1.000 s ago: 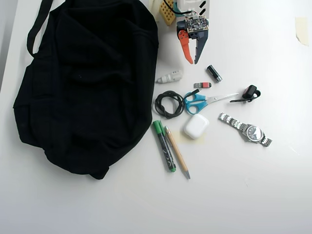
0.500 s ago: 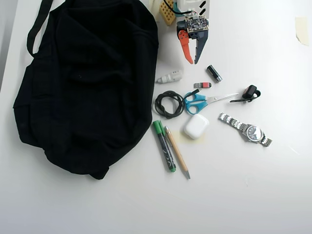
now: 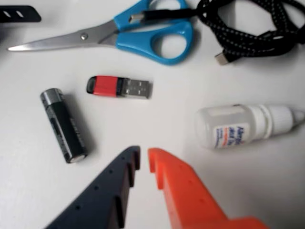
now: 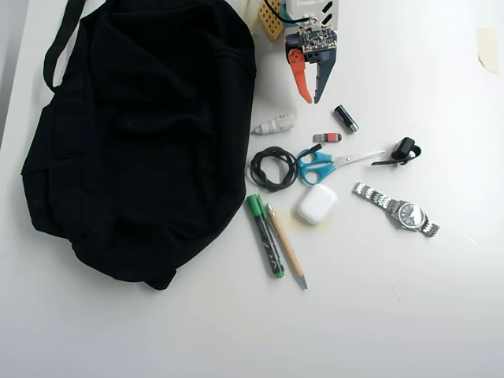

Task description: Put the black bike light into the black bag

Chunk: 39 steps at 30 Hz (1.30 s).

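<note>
The small black blocky bike light with a thin strap tail (image 4: 404, 148) looks light and rigid in the body, likely hard plastic, with a floppy strap; judging by that, pinch the blocky body across its short sides, not the tail, which would probably slip or let it dangle. It sits just past the blade tip of the blue-handled steel scissors (image 4: 327, 164), touching or nearly so; can't tell which from overhead. In the wrist view only a black strap end at the top-left edge (image 3: 16, 13) shows, probably its tail. The orange-and-dark-blue two-finger gripper (image 4: 309, 99) hangs up-screen and left of the scissors in the overhead view, well apart from the light, fingers nearly closed with just a narrow slit, holding nothing. Between gripper and scissors: a black cylinder battery with silver end (image 4: 345, 118) and a red-and-black USB stick (image 4: 326, 138). A white dropper bottle (image 4: 274, 124) and a coiled black braided cable (image 4: 272, 168) lie left of the scissors. The large wrinkled black fabric bag (image 4: 134, 134) fills the far left, beyond the cable.
</note>
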{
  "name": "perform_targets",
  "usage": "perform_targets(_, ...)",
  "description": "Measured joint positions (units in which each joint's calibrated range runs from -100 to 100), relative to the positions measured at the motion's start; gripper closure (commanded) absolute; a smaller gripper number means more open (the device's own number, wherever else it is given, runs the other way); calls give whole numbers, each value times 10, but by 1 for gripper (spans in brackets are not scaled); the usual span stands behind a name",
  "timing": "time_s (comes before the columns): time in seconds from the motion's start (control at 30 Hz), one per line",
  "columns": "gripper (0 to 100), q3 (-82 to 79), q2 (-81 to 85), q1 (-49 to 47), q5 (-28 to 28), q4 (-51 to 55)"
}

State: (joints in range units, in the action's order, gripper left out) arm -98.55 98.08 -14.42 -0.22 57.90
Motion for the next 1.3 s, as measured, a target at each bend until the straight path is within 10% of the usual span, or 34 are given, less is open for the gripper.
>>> perform_targets(1.3,95,201,-118,-62,-1,-177)
